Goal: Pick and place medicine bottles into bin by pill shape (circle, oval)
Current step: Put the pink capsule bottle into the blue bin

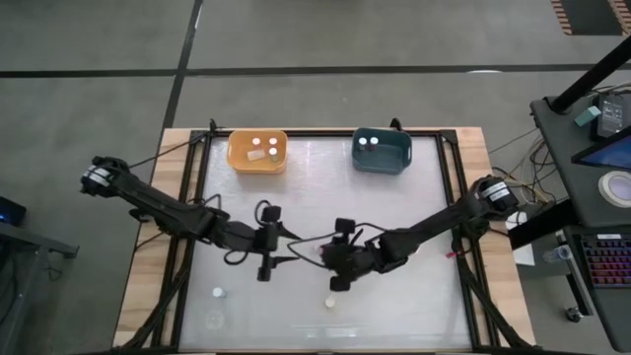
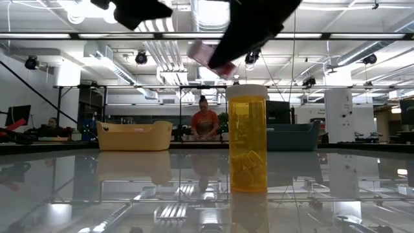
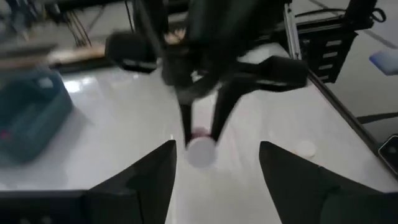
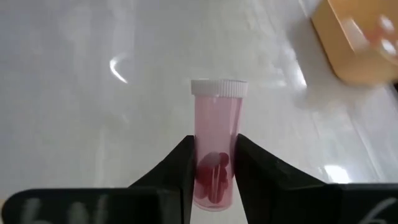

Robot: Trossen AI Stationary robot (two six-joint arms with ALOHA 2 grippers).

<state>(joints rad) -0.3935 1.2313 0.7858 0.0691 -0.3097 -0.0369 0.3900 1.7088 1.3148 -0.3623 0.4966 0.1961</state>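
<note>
My right gripper (image 1: pixel 328 258) is near the table's middle, shut on a pink medicine bottle (image 4: pixel 216 134) with a white cap, which it holds well above the table. The held bottle also shows in the low view (image 2: pixel 210 58). My left gripper (image 1: pixel 271 244) is just left of it, open and empty, facing the held bottle (image 3: pixel 200 148). An amber bottle (image 2: pixel 248 139) with a white cap stands upright on the table near the front edge (image 1: pixel 329 304). Another white-capped bottle (image 1: pixel 219 293) stands at the front left. My right gripper pinches the pink bottle's body near its bottom end (image 4: pixel 214 171) between its two fingers. The bottle lies along the fingers, its white cap (image 4: pixel 218 88) beyond the fingertips. It is lifted clear of the table and tilted.
A yellow bin (image 1: pixel 258 166) with three white-capped bottles stands at the far left. A teal bin (image 1: pixel 381 166) with two bottles stands at the far right. Cables trail from both arms over the table's middle. People are in the room beyond the table.
</note>
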